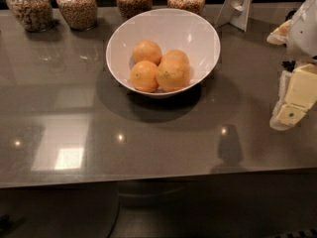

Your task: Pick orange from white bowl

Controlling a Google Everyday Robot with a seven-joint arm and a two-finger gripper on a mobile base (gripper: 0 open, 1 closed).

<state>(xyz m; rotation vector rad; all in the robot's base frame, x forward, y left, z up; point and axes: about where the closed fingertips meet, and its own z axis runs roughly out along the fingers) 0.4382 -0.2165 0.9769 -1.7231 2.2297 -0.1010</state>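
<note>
A large glossy white bowl (pixel 163 29) stands on the grey counter, back centre. It holds several oranges (pixel 172 73) bunched together in its bottom. My gripper (pixel 290 110) hangs at the right edge of the view, above the counter, to the right of the bowl and nearer the front. It is well apart from the bowl and holds nothing that I can see. Part of the arm is cut off by the right edge.
Several grain-filled glass jars (pixel 77 6) line the back edge behind the bowl. A white stand (pixel 237 4) is at the back right. The grey counter (pixel 148 138) has its front edge low in the view.
</note>
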